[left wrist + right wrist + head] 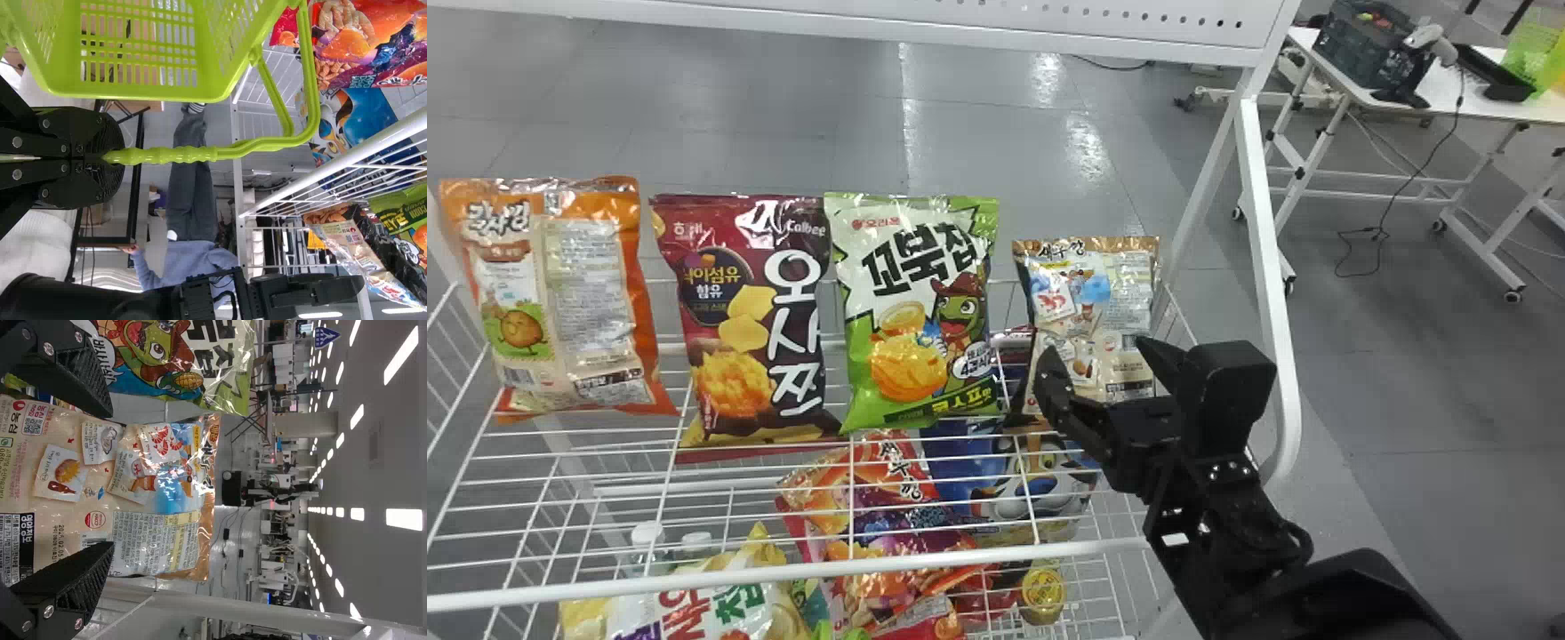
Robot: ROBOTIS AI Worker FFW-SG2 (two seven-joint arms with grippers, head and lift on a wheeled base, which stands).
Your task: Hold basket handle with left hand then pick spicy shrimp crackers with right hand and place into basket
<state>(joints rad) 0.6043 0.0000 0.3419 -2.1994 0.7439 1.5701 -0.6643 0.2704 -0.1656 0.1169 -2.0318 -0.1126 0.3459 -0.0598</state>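
right gripper [1092,347]: spread wide, nothing held
spicy shrimp crackers [1100,298]: 12 o'clock from it, long axis upright
left gripper [110,159]: basket handle [177,155] clamped

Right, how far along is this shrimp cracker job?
Done: the left gripper is shut on the handle of the lime basket.
In hand: the right gripper, fingers open, straddles the shrimp cracker bag, upright at the wire rack.
Remaining: gripping the bag, lifting it and placing it in the basket.
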